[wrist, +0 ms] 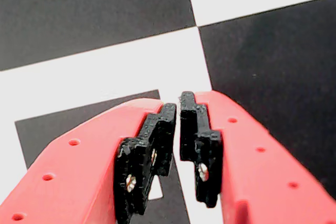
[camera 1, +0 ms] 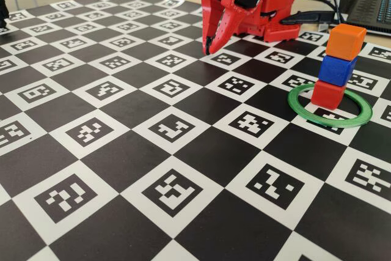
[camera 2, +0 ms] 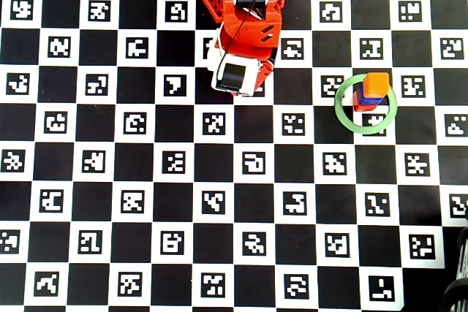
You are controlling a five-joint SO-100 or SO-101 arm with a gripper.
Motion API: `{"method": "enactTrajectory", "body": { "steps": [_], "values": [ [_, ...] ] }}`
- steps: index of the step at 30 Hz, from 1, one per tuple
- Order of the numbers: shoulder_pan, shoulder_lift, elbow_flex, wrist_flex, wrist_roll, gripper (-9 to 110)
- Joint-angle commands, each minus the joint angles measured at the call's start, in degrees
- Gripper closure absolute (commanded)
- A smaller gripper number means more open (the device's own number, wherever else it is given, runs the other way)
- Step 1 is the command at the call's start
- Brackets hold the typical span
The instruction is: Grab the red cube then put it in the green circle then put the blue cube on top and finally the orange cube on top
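Note:
The red cube (camera 1: 327, 94) stands inside the green circle (camera 1: 330, 106) at the right of the fixed view. On it sits the blue cube (camera 1: 336, 69), and the orange cube (camera 1: 345, 41) tops the stack, slightly askew. The overhead view shows the same stack: orange cube (camera 2: 376, 83), blue cube (camera 2: 371, 96), red cube (camera 2: 360, 101) within the green circle (camera 2: 365, 104). My gripper (camera 1: 209, 48) hangs folded by the arm's base, well left of the stack, pointing down at the board. In the wrist view the gripper (wrist: 178, 106) is shut with nothing between its black pads (wrist: 160, 140).
A black-and-white checkerboard mat with printed markers (camera 1: 171, 128) covers the table. The red arm base (camera 2: 245, 5) stands at the top middle in the overhead view. A laptop (camera 1: 369, 1) and cables lie behind the mat at the right of the fixed view.

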Motion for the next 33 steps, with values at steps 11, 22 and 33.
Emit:
{"method": "enactTrajectory", "body": {
  "steps": [11, 22, 33],
  "values": [
    [-0.5, 8.9, 2.4, 12.7, -1.7, 108],
    [-0.3, 12.4, 2.5, 15.6, -9.0, 108],
    [-0.4, 12.4, 2.5, 15.6, -9.1, 108]
  ]
}}
